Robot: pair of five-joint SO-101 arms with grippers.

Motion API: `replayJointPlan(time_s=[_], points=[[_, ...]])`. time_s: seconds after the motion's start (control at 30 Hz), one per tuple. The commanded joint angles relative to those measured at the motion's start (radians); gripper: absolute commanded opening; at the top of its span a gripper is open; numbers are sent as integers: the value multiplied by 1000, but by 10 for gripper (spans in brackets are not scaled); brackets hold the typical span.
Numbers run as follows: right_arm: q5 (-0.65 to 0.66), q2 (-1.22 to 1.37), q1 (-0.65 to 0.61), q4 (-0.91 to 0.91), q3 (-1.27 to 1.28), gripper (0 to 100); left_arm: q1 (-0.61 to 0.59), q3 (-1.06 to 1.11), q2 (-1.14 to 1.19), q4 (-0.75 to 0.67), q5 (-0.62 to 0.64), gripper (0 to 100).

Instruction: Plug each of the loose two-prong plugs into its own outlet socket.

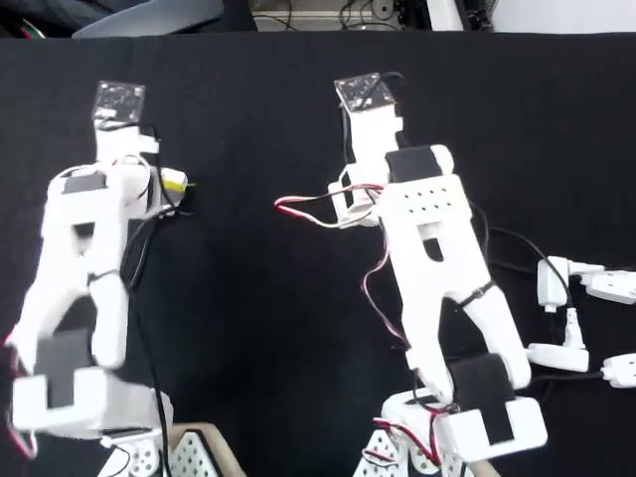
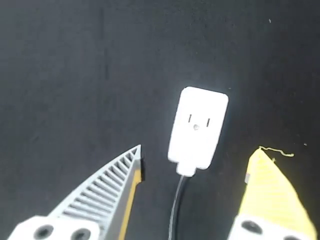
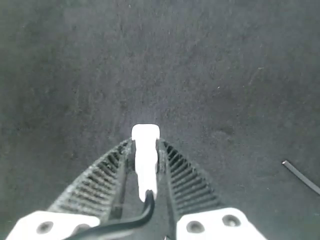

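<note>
A white outlet socket point(image 2: 197, 125) lies face up on the black cloth, its black cable point(image 2: 176, 210) trailing back toward the wrist. My left gripper point(image 2: 200, 149) hangs open just above it, with the grey finger point(image 2: 107, 187) on one side and the yellow finger point(image 2: 270, 190) on the other, neither touching it. In the high view that yellow finger point(image 1: 174, 181) shows beside the left arm. My right gripper point(image 3: 145, 144) is shut on a white plug point(image 3: 145, 155), whose end pokes out past the fingertips above bare cloth. Its black cord point(image 3: 135, 220) runs back between the fingers.
At the table's right edge lie more white plugs and sockets point(image 1: 556, 283) point(image 1: 561, 355) point(image 1: 621, 370) joined by black cables. The right arm point(image 1: 437, 268) stretches up the middle, trailing red and white wires point(image 1: 308, 211). A thin black cable end point(image 3: 300, 177) lies near the held plug.
</note>
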Motion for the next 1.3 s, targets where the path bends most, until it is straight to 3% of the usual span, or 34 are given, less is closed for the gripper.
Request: replayJointPlan(time_s=[0.0,0.2,0.37,0.47,0.8,1.03,1.27], points=[[2,18,11,-31,-13,11,47,-151,172,-37,8,329],[2,33,9,-31,-15,11,70,-272,315,-35,6,305],[6,33,9,-31,-15,11,61,-302,336,-32,6,120],[8,33,9,-31,-15,11,70,-297,336,-31,6,61],[9,33,9,-31,-13,11,70,-295,345,-23,-6,198],[9,33,9,-31,-13,11,124,-303,345,140,-249,198],[9,33,8,-29,-13,11,171,-257,341,153,-334,197]])
